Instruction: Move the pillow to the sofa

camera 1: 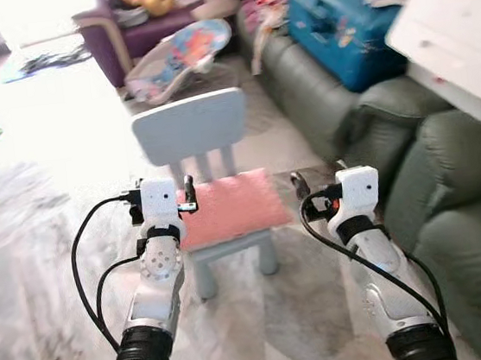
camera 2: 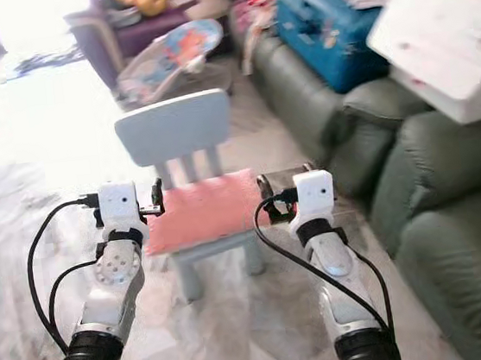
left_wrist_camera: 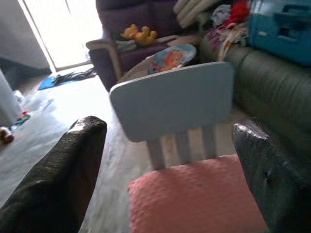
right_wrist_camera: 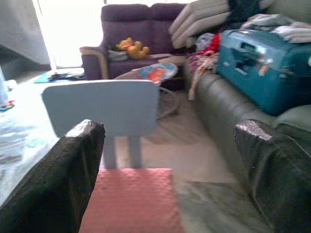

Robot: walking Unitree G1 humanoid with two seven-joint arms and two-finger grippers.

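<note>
i see the green sofa (camera 1: 448, 174) running down my right side, its far cushions loaded with a blue suitcase (camera 1: 340, 25) and loose clothes, and a white box (camera 1: 458, 29) overhanging the nearer part. the nearest seat, just beside my right arm, looks bare, so i judge that the place to drop.

ahead stands a small pale blue chair (camera 1: 191, 129), back facing away from me. beyond it sit a baby bouncer (camera 1: 179, 57) and a purple armchair (camera 1: 132, 27) with a yellow toy on it.

the pink pillow (camera 1: 230, 205) lies flat on the chair seat, covering it edge to edge. i judge it light, soft and floppy; it will sag if pinched at one corner, so i'd take the two side edges, one per tool, and lift it level.

the left tool (left_wrist_camera: 170, 184) hangs just at the pillow's left edge, fingers spread wide and holding nothing. the right tool (right_wrist_camera: 167, 179) is off the pillow's right edge, likewise spread and empty.

the chair back blocks any push forward, and the chair itself may tip or slide if i drag. the white box could catch my right arm on the swing over.
</note>
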